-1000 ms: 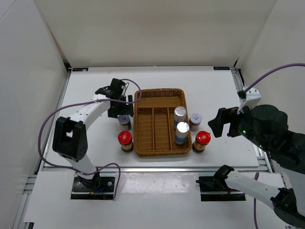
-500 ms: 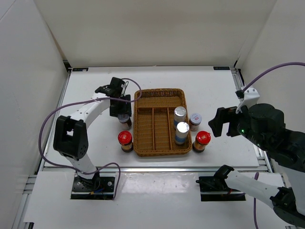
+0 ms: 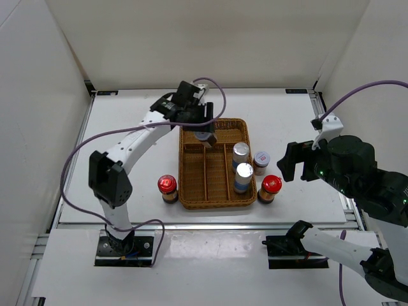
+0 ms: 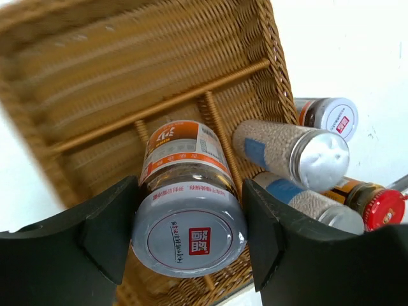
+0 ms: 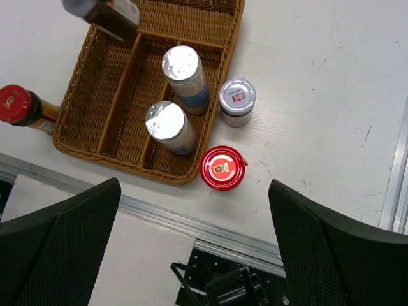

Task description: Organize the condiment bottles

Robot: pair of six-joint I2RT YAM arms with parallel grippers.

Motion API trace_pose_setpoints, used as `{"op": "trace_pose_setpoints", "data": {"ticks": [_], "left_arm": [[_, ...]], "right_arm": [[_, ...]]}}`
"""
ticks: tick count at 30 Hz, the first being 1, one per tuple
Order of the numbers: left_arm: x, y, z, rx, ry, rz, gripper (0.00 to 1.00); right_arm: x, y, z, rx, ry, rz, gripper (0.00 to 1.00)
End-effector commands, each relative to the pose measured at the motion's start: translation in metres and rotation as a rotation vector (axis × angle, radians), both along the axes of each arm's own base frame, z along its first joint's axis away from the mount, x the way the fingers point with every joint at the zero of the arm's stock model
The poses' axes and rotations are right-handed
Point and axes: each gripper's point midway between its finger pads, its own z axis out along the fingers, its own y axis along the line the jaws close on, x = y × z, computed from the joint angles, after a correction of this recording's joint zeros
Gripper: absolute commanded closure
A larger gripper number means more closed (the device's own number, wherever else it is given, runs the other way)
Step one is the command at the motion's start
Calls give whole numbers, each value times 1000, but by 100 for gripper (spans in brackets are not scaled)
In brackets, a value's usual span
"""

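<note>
The left red-capped bottle (image 3: 167, 185) is nearest me, standing on the bench (image 3: 127, 127) just beside the near left corner of the wicker tray (image 3: 182, 172). The right red-capped bottle (image 3: 270, 185) stands just beside the near right corner. My right jaws hang high over that right side, spread wide with nothing between them.

Further in, the nearer silver-capped bottle (image 3: 243, 171) and the farther silver-capped bottle (image 3: 240, 150) stand one behind the other in the tray's right-hand lane. The loose brown jar (image 3: 261, 157) sits on the bench just outside the tray's right wall.

Furthest off, my left jaws are clamped on the held brown jar (image 4: 188, 223), one pad on each side just below its silver lid. It hangs above the far part of the tray, about where the long lanes meet the crosswise compartment. I cannot tell whether it hangs plumb.

I judge I am partway through placing this jar. Next I must pick one compartment, keep off the wicker dividers, lower the jar until its base rests flat, then part the left jaws. Three bottles remain outside the tray.
</note>
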Motion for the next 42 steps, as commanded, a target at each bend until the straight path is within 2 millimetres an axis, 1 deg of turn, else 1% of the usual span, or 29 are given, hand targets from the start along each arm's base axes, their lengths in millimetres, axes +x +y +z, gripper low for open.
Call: {"op": "trace_pose_setpoints", "data": {"ticks": [1,3,4,5,7,10,12,15,16,17,19,20,22,24,25,26,27,29,31,32,33,34,35,36,38,39,40,41,42], "left_arm": [[0,-29,-3,-50,40,-48,71],[-9,-39,-15,-25,91,-65,71],[-6,-42,-24,-15,118,-70,71],[-14,-45,-30,-2,155,-87,71],[-14,-49,-43,4,195,-86,71],[-21,-52,-56,20,242,-92,69],[-26,-56,-62,33,259,-103,67],[-37,-62,-74,65,299,-122,60],[-36,-62,-81,74,311,-121,53],[-41,-63,-87,88,329,-129,49],[-40,-62,-87,95,323,-123,41],[-43,-65,-87,96,323,-132,27],[-41,-62,-74,95,283,-128,0],[-39,-65,-52,79,221,-139,0],[-40,-64,-46,72,211,-140,0],[-36,-63,-35,70,174,-139,0],[-34,-59,-17,58,129,-126,0],[-31,-55,3,50,73,-118,0],[-29,-41,31,65,-18,-96,0],[-27,-30,40,72,-41,-65,0],[-21,-12,42,122,-78,-18,0],[-21,8,59,134,-130,18,0],[-20,24,62,165,-154,55,0],[-15,48,64,229,-189,128,0],[-19,86,58,317,-230,190,0],[-14,114,55,379,-250,260,0],[-24,136,42,434,-247,270,0],[-20,152,43,454,-291,340,0],[-24,165,41,471,-309,379,0]], "right_arm": [[-2,-5,10,16,-31,-9,0],[-4,-9,10,19,-32,-23,0],[-5,-11,11,26,-38,-23,0],[-5,-12,12,22,-42,-32,0],[-7,-15,11,22,-42,-32,0],[-6,-16,8,11,-38,-40,0],[-5,-14,0,1,-18,-44,0],[-3,-12,-6,-11,-6,-44,0],[-2,-11,-4,5,-10,-50,0],[-1,-12,-9,-11,-2,-57,0],[3,-17,-14,-15,3,-111,0],[7,-16,-21,-17,26,-145,0],[12,-19,-28,-26,37,-201,0],[20,-21,-35,-34,54,-270,0],[25,-18,-43,-62,76,-285,0],[30,-13,-41,-51,68,-285,0],[34,-8,-46,-53,81,-293,0],[46,3,-56,-85,105,-293,0],[59,11,-63,-125,119,-308,0],[67,13,-63,-125,109,-328,0],[76,15,-71,-148,129,-348,0],[82,17,-72,-163,135,-343,0],[86,19,-73,-169,150,-338,0],[98,20,-80,-180,181,-355,0],[104,28,-90,-148,249,-327,0],[116,23,-92,-124,265,-353,0],[119,23,-95,-100,280,-346,0],[129,14,-99,-71,301,-373,0],[135,26,-103,9,334,-322,0]]}}
